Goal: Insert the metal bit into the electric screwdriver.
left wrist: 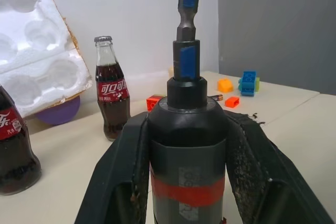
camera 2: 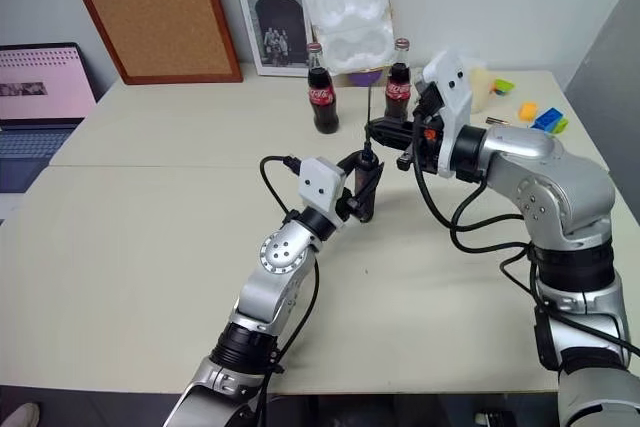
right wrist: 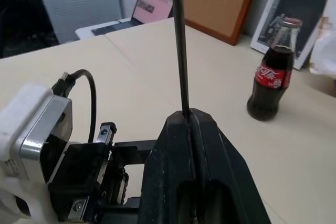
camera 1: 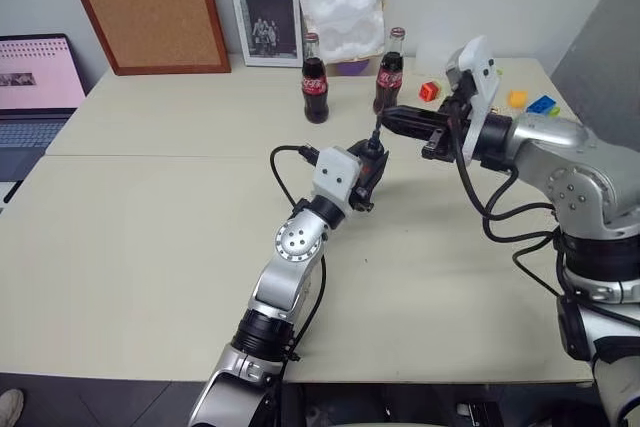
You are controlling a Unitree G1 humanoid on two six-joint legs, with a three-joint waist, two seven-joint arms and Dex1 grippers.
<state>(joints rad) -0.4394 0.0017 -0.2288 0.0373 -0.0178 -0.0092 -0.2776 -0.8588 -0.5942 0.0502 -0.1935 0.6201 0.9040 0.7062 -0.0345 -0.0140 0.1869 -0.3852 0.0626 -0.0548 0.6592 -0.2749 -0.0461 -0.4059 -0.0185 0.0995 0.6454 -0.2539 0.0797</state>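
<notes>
Nearest the robot, the left gripper (left wrist: pixel 189 182) is closed around the body of the electric screwdriver (left wrist: pixel 187 145), one black finger (left wrist: pixel 123 177) pressed against each side, just at the red band. It holds the tool above the table (camera 1: pixel 150 247) with the nose tilted up and away toward the other arm. Directly above that nose, the right gripper (right wrist: pixel 191 121) reaches in from the right, its fingers pinched shut on the metal bit (right wrist: pixel 178 40), which runs as a thin dark rod between them. In the left wrist view the hexagonal lower end of the bit stands right over the blue-taped socket and seems to sit in its mouth already, though how deep it goes cannot be told. The relation that matters is that the bit's long axis looks nearly in line with the screwdriver's own, so the remaining move is likely a straight push along that shared line, the right arm pressing down while the left holds firm. Behind them stand two cola bottles (camera 1: pixel 315 92) and some coloured blocks (camera 1: pixel 530 102).
</notes>
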